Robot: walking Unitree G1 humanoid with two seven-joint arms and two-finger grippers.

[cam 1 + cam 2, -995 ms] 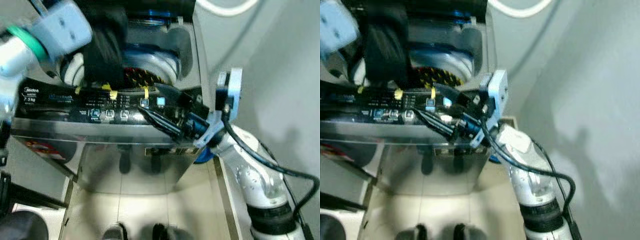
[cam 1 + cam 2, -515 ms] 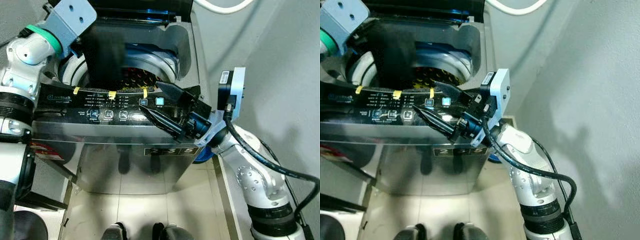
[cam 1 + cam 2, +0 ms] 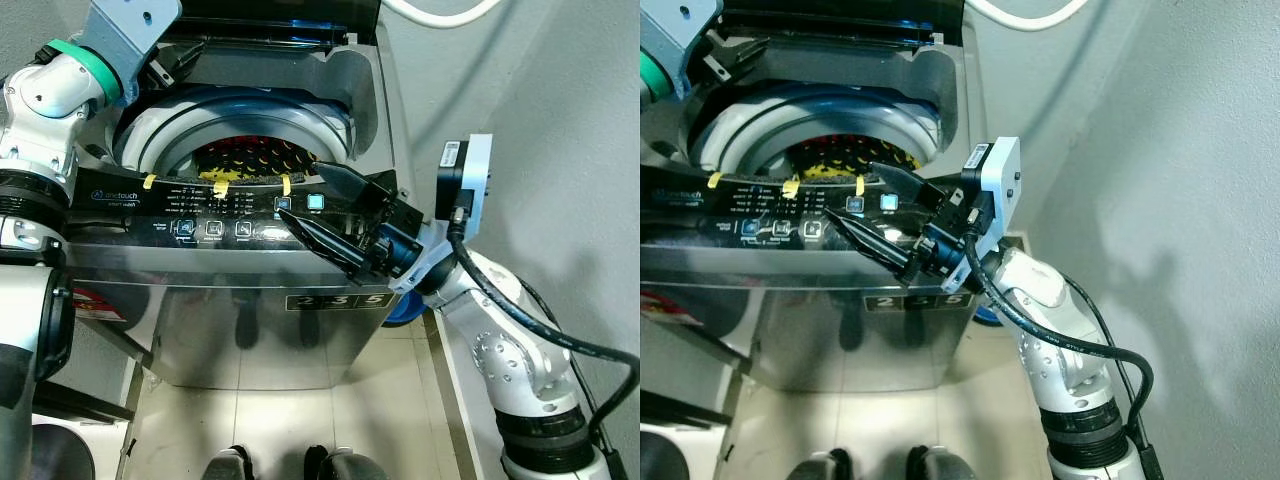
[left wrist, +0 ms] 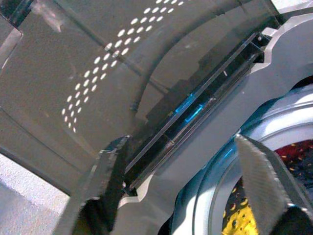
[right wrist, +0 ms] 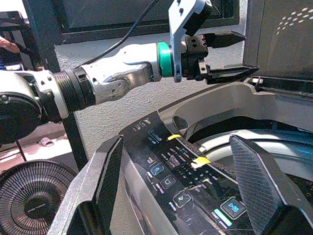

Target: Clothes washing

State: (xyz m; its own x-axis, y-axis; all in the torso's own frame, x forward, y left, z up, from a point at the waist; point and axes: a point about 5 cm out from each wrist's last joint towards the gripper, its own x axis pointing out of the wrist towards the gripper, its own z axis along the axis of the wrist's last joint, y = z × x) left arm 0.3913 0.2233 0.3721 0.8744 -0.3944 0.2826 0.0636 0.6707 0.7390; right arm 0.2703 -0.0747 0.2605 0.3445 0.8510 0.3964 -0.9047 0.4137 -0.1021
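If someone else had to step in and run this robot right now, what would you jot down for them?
Left gripper: open, holding nothing, raised over the back left corner of the washing machine, near the lifted lid.
Right gripper: open, holding nothing, hovering just above the right end of the control panel, by the lit blue buttons.
Clothes: a red, yellow and black patterned load lies in the drum.
Done: laundry is in the drum.
Left: the lid is up, so close it, then set and start the cycle. Whether detergent is in cannot be told.
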